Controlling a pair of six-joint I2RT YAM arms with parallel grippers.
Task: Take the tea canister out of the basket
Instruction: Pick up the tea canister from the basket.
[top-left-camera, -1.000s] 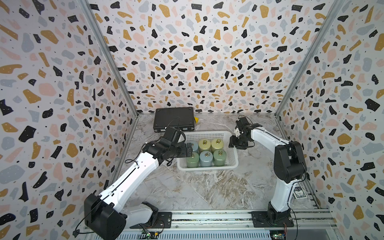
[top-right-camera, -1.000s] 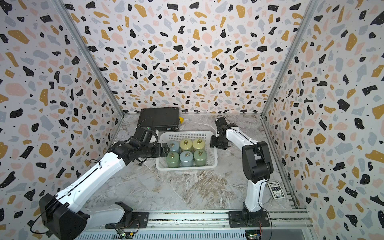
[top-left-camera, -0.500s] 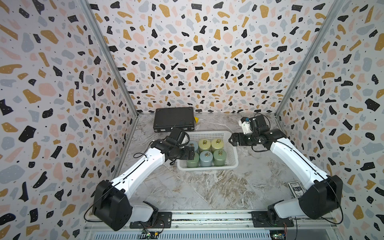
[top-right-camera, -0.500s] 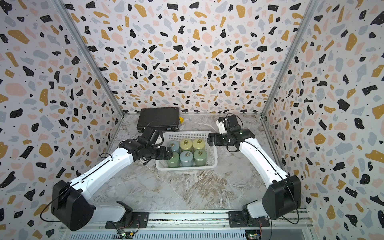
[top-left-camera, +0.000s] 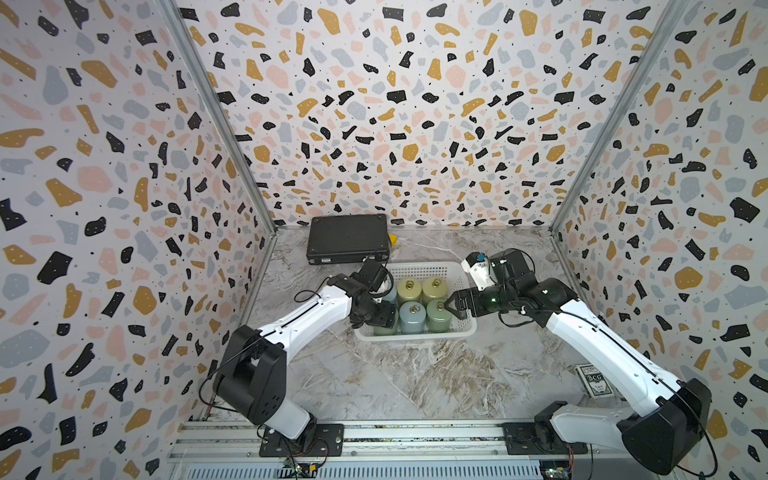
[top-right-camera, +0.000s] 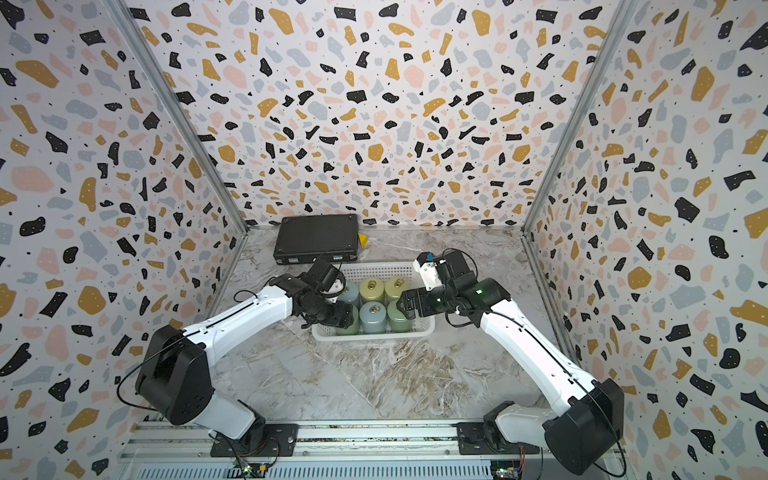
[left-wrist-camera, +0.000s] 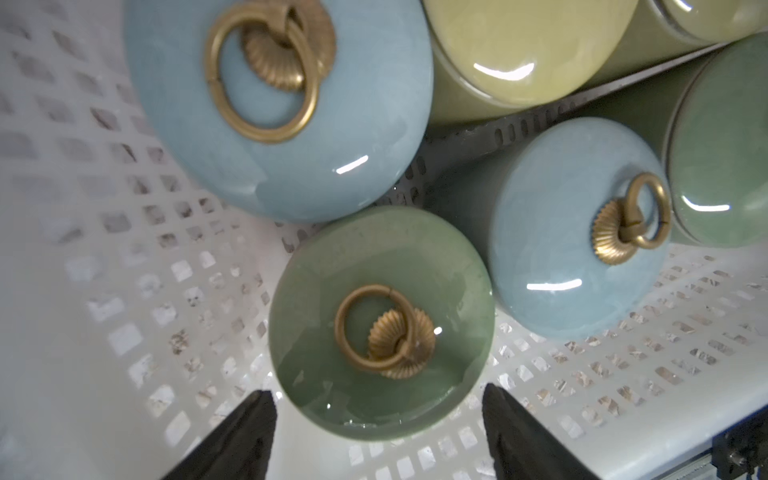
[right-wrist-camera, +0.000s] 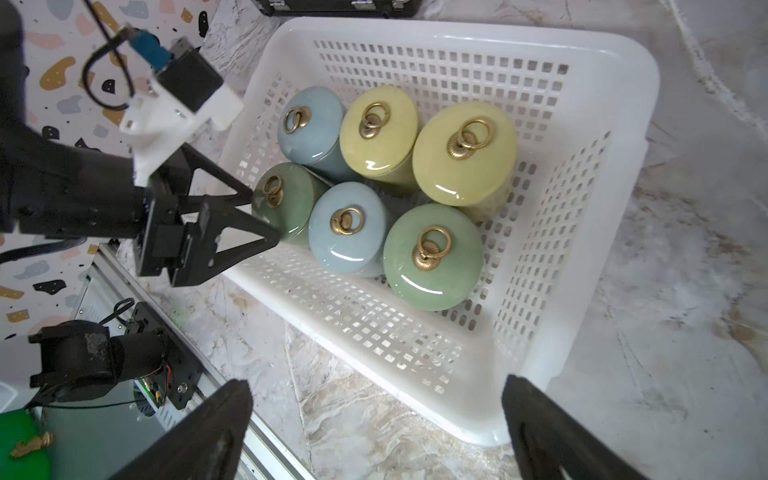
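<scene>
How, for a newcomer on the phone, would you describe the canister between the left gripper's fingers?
In the white basket in front of the black case, six canisters stand in two rows. Take the row nearer the robot's base: the green canister at its left end, between the left gripper's open fingers. Both neighbours are blue; the other green one stands at the opposite end.

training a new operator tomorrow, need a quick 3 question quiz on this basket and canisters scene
1. How many canisters stand in the basket?
2. True or false: the right gripper holds a yellow canister.
3. What is between the left gripper's open fingers? A: a blue canister. B: the basket rim. C: a green canister.

Key
1. Six: two blue, two yellow, two green.
2. False: its jaws are open and empty.
3. C: the one in the basket corner nearest the left arm.
</scene>
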